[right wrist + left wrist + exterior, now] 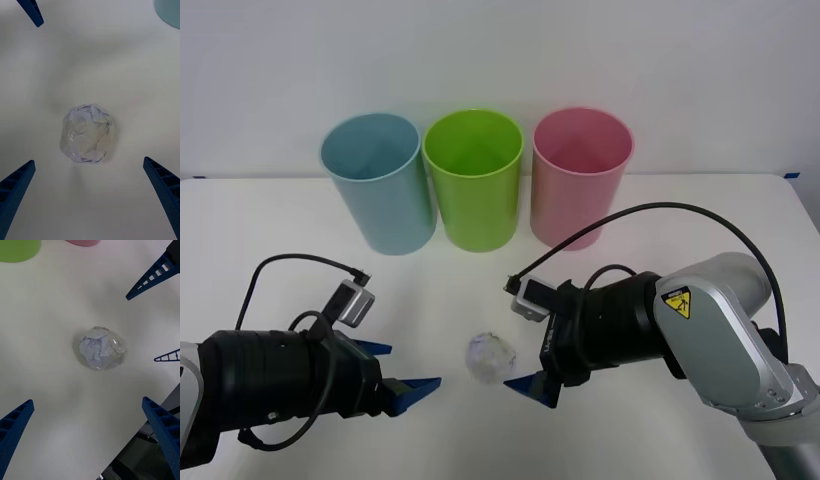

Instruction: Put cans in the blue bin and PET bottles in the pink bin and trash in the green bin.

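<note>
Both end effectors, left [408, 388] and right [532, 383], gape open either side of the trash [488, 357]; closing together, they could clash or knock it away.

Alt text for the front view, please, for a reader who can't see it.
A small crumpled white paper ball lies on the white table between the left gripper and right gripper, both open. Behind stand three tall plastic bins: light-blue, lime-green, pink.

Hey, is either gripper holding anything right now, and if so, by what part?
Nothing is held. The trash lies on the table between the left gripper and the right gripper, both open and clear of it.
</note>
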{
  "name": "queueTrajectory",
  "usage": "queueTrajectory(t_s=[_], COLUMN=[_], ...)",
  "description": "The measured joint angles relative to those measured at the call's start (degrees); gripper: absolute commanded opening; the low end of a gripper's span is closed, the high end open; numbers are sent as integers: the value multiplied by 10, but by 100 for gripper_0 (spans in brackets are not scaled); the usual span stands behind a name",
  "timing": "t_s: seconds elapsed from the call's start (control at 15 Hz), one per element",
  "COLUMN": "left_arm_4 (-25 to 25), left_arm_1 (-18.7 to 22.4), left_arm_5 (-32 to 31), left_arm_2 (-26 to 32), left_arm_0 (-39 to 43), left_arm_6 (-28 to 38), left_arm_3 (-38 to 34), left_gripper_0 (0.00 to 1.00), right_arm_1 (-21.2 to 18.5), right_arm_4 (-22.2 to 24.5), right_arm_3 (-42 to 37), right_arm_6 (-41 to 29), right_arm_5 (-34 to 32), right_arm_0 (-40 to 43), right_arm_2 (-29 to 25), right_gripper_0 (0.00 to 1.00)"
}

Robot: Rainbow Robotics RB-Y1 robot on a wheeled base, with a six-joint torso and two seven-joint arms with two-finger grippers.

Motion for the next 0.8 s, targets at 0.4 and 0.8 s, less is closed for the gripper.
queueTrajectory(t_s=[0.4,0.8], left_arm_4=[7,30], left_arm_1=[1,2], left_arm_5=[1,1], left_arm_2=[5,33], left_arm_0=[1,21], left_arm_6=[-4,-15], left_arm_3=[0,-13], left_gripper_0=[100,100], right_arm_1=[0,0], right_arm_4=[0,0], right_arm_3=[0,0], right_arm_6=[0,0], right_arm_5=[0,0], right_arm_0=[0,0], right_arm_2=[0,0], right_gripper_0=[100,100])
